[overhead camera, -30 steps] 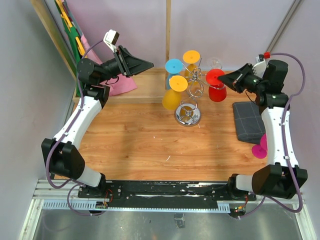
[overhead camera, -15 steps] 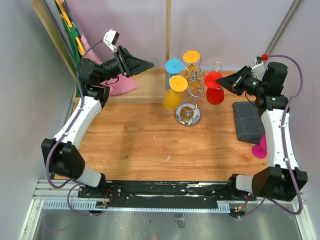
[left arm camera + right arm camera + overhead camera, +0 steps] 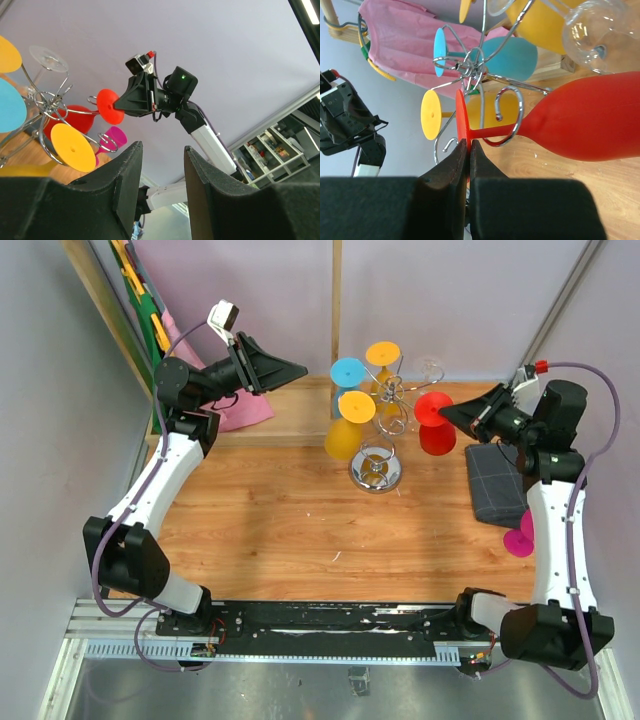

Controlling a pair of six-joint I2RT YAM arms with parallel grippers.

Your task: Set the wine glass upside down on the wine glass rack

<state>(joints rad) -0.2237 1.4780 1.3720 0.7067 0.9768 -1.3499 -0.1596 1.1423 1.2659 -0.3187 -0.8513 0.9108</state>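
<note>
Wine glass (image 3: 580, 120) foot clamped in right hand (image 3: 468, 143) (plain from wrist only); left hand (image 3: 162, 148) apart.

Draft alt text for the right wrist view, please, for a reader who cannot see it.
The right claw is shut on the foot of the red wine glass, which lies sideways in frame with its stem crossing a curled arm of the wine glass rack. A blue glass, a yellow glass and a clear glass hang on the rack behind.
</note>
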